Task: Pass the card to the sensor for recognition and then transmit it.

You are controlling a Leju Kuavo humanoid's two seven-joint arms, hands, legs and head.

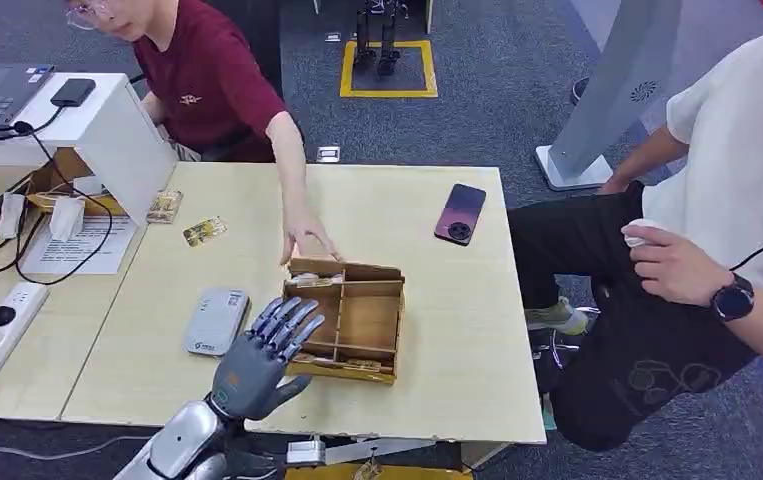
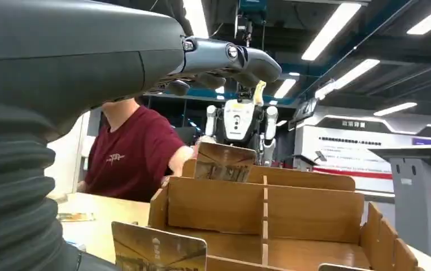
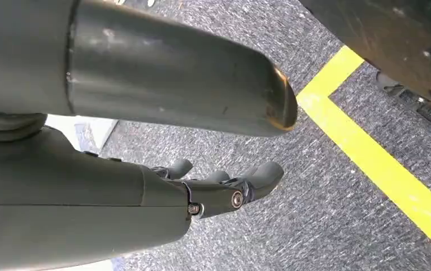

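The left hand is held open, fingers spread, over the near left corner of the wooden box (cards stand in its slots). A person's hand touches its far edge. The right hand hangs empty above carpet. The sensor lies left of the box.

The left hand was held empty above the wooden box; cards, at least three, were stood inside it.
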